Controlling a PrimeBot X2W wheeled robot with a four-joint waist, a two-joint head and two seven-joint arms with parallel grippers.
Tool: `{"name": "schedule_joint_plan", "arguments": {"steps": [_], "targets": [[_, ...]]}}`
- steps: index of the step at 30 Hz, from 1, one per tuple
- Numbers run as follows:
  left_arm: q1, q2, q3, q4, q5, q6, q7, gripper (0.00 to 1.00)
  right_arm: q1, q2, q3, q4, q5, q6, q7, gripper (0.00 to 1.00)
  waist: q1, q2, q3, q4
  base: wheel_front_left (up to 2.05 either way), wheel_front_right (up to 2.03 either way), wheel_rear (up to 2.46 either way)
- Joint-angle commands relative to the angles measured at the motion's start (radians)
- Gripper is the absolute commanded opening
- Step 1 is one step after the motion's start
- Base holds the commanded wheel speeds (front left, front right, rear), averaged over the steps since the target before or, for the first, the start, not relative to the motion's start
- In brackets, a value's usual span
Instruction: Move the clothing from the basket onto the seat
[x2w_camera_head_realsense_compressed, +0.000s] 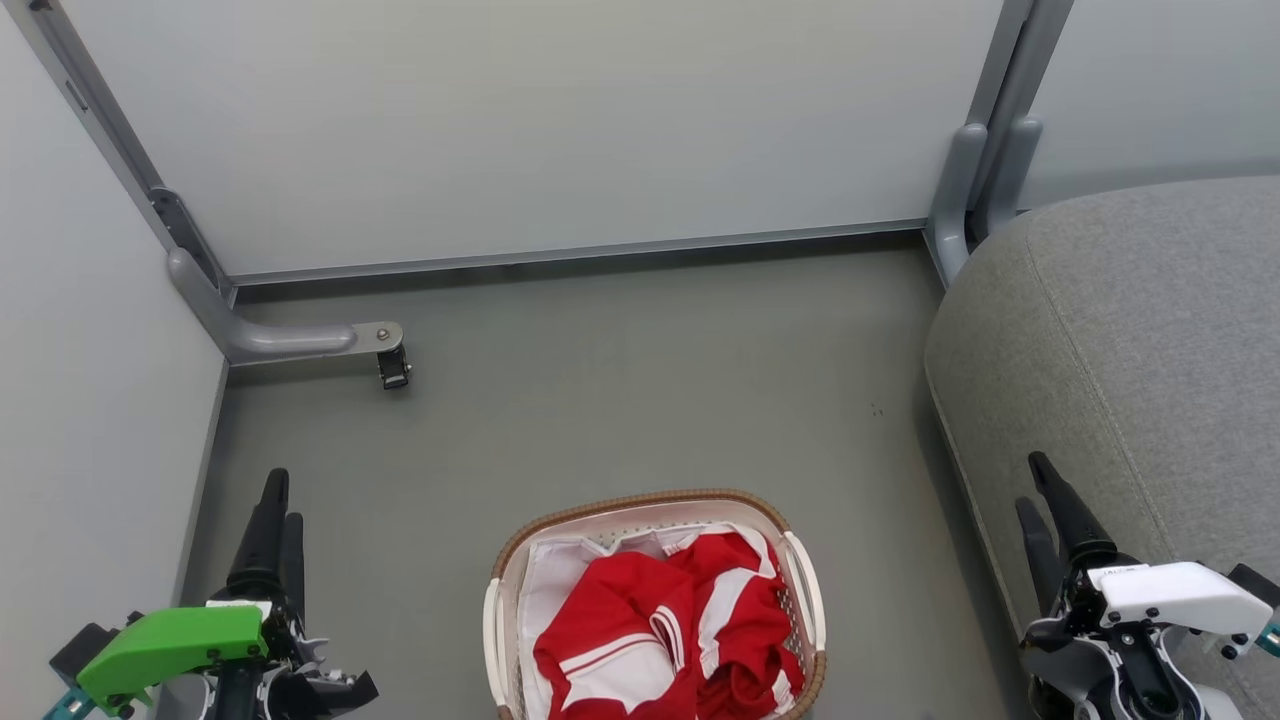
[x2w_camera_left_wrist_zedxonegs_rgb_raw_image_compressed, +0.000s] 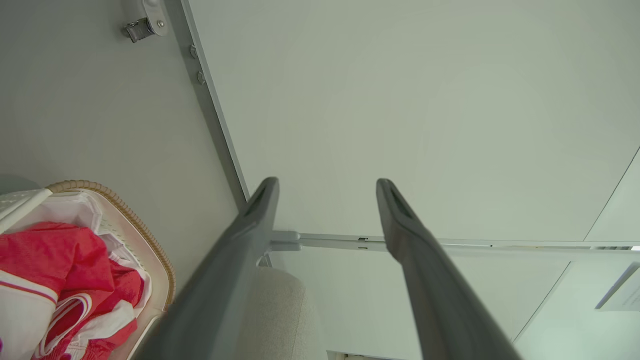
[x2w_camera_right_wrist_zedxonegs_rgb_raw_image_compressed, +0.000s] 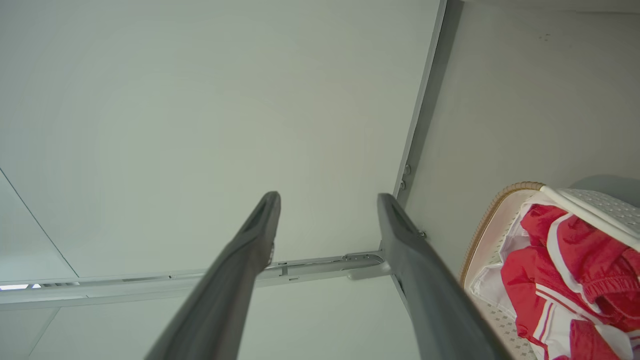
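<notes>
All clothing (x2w_camera_head_realsense_compressed: 640, 630) is lying in the basket (x2w_camera_head_realsense_compressed: 640, 500) at six o'clock, none on the seat (x2w_camera_head_realsense_compressed: 1150, 330); left pincer (x2w_camera_head_realsense_compressed: 284, 497) and right pincer (x2w_camera_head_realsense_compressed: 1032, 480) are hanging spread, empty.

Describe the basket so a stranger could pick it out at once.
Find the big light grey upholstered seat on the right of the head view. On the grey floor to its left stands a small oval basket. Its brown woven rim, white perforated walls and the red-and-white clothing heaped inside mark it out.
</notes>
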Motion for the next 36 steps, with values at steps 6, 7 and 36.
{"name": "schedule_joint_plan", "arguments": {"steps": [6,7,36], "targets": [[-0.028,0.025,-0.006,-0.010,0.117,-0.002,-0.036,1.00,-0.041,-0.030,0.039,-0.023,-0.095,0.000,-0.039,1.00,0.0000,-0.0001,0.003,0.000,0.00,0.00,0.00],[-0.029,0.026,-0.007,-0.010,0.134,-0.002,-0.040,1.00,-0.043,-0.031,0.042,-0.023,-0.110,0.000,-0.044,1.00,0.0000,-0.0001,0.004,-0.001,0.00,0.00,0.00],[-0.041,0.072,-0.077,0.038,0.654,-0.004,-0.153,1.00,-0.094,-0.041,0.109,0.020,-0.635,0.000,-0.157,1.00,0.0000,-0.0001,0.013,-0.005,0.00,0.00,0.00]]}}
